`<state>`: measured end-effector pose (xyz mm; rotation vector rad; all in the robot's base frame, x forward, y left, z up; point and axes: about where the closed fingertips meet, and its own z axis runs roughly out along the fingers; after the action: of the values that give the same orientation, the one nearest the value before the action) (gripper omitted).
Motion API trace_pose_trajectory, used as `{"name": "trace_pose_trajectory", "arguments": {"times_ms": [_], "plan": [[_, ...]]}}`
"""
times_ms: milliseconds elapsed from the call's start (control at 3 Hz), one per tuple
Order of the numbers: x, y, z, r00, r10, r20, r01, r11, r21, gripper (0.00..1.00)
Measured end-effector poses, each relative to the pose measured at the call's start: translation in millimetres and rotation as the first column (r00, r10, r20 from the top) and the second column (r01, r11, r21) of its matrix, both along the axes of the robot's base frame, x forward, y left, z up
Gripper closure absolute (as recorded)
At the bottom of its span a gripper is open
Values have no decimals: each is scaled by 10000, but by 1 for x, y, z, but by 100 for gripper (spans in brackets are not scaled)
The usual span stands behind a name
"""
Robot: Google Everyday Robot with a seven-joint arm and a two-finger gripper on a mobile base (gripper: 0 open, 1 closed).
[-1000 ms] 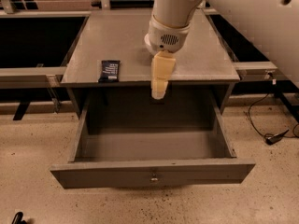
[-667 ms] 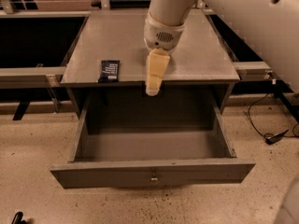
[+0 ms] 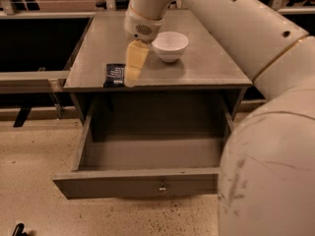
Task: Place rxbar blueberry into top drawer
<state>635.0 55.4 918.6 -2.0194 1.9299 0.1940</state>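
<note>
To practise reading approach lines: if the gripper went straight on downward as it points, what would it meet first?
Probably the inside of the open drawer, close in front of the rxbar blueberry, near the table's front edge, where the gripper hangs. Depth is unclear, so it could clip the bar's edge instead.

The rxbar blueberry (image 3: 115,74), a flat bar in a dark wrapper with pale text lines, lies flat at the tabletop's (image 3: 206,65) front left edge. The gripper (image 3: 131,78) hangs just beside its right side. Below, the grey top drawer (image 3: 138,183) stands pulled open.
</note>
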Motion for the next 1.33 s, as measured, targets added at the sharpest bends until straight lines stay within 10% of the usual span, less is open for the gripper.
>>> {"name": "trace_pose_trajectory", "arguments": {"times_ms": [1333], "plan": [[69,73,-57,9983,549,183,-558,9970,537,0]]}}
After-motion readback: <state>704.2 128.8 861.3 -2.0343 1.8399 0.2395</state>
